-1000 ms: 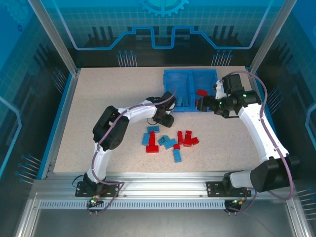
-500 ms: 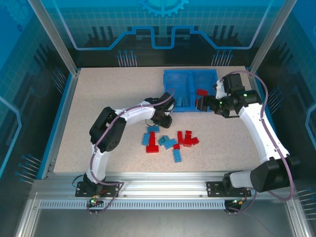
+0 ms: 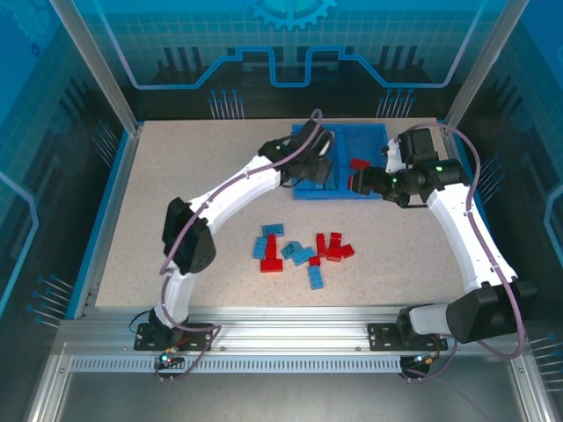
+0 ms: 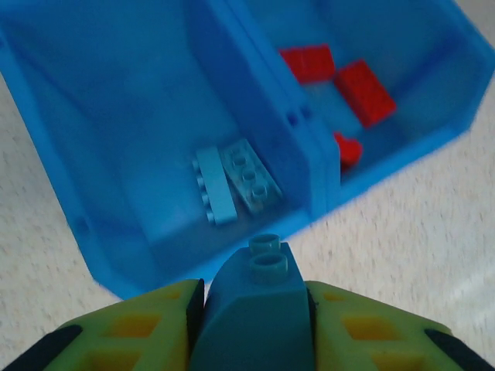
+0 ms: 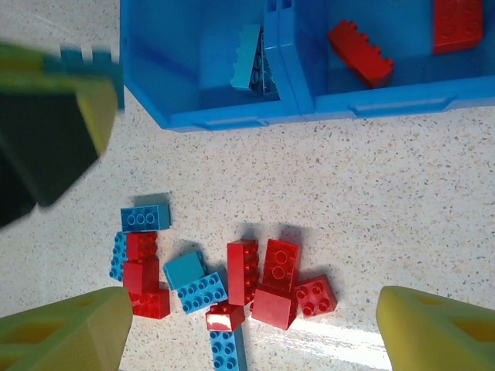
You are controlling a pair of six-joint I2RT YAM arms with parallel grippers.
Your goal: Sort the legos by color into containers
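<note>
The left gripper (image 4: 253,328) is clamped on a light blue brick (image 4: 261,290) at the near wall of the bin (image 4: 371,166). The bin's left compartment holds two light blue bricks (image 4: 232,184) and its right compartment holds red bricks (image 4: 363,91). The right gripper (image 5: 251,332) has its fingers spread apart at the near wall of the bin's right half.

Both grippers at the bin (image 3: 374,134), loose bricks (image 3: 299,251) on the table (image 3: 176,193).
Reaches with the left arm diagonally up the table, with the left gripper (image 3: 318,167) above the bin's left half (image 3: 303,187); jaws hard to make out from above. Curves in with the right arm from the right side, with the right gripper (image 3: 356,183) at the near wall of the right half (image 3: 374,151), just beside a red brick (image 3: 359,163) lying inside. Has the loose red and blue bricks in one cluster nearer the bases, well apart from the bin, between the two arms.
</note>
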